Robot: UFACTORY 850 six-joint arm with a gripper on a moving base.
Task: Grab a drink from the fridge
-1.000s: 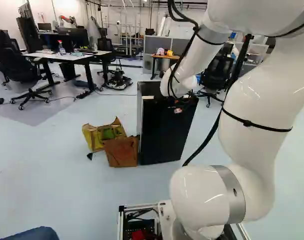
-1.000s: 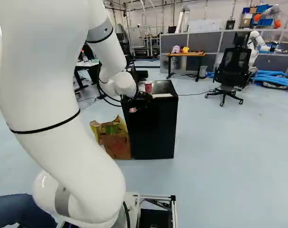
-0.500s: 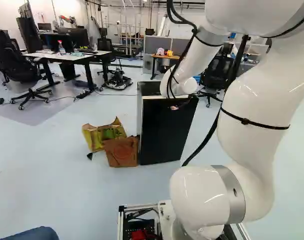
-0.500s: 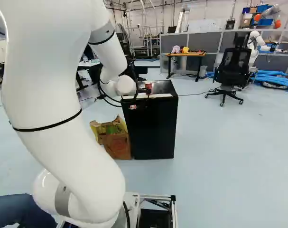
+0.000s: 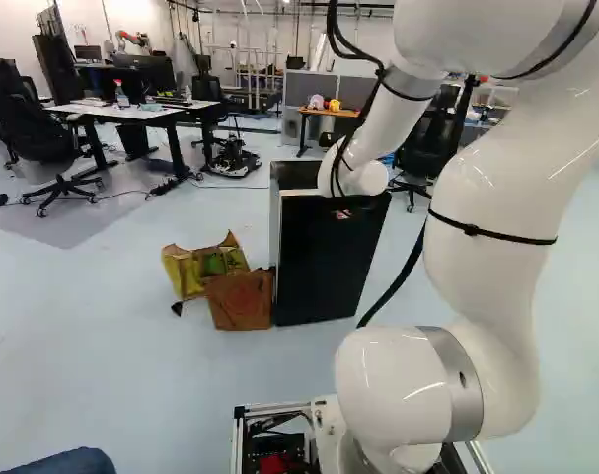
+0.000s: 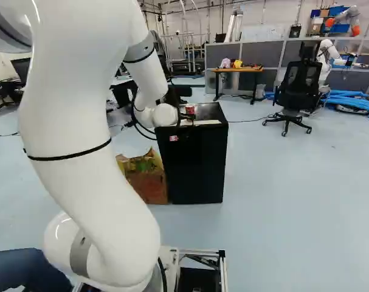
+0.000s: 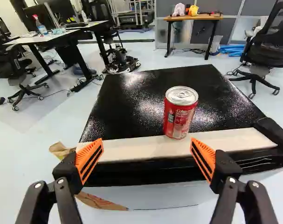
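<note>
In the wrist view, the end effector (image 7: 147, 139) is spread wide, with nothing between its orange pads (image 7: 89, 160). The red can (image 7: 179, 114) stands upright ahead of it, on top of the fridge (image 7: 132, 107), near the middle of the front edge, where its base meets the white strip (image 7: 132, 148). I judge the step is the approach for the grip. The can looks nearer to the line of the finger on the side of the black piece (image 7: 274, 133) at the front corner, so it would be good to shift a little to that side first. Then go forward level, above the strip, and close softly around the middle of the can; a touch from one pad alone could push or tip it, and hard squeezing could dent it.

In the right base view, the can shows just beyond the front edge, partly covered by the dark end effector. Against the black fridge its fingers are hard to make out, and I cannot tell their height over the top.

In the left base view, the arm (image 5: 477, 242) and its cables (image 5: 353, 109) hide the can, and most of the end effector too. The fridge's inside is not visible.
</note>
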